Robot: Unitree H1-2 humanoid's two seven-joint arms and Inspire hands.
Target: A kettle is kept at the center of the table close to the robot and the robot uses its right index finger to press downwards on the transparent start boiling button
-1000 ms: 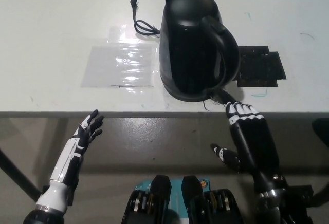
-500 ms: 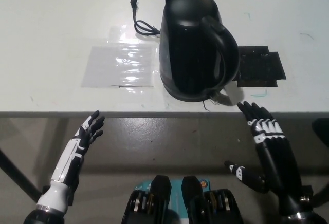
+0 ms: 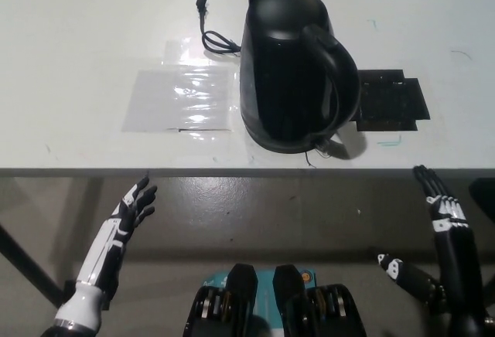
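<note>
We list a black kettle [image 3: 298,70] standing at the table's [image 3: 77,28] near edge, centre, handle to the right; we read no brand or lettering on it. The right hand [image 3: 445,217], fingers spread and holding nothing, has drawn back right, below the table edge, well apart from the kettle. The left hand [image 3: 131,207] rests lower left, fingers apart, slightly lower than before.
</note>
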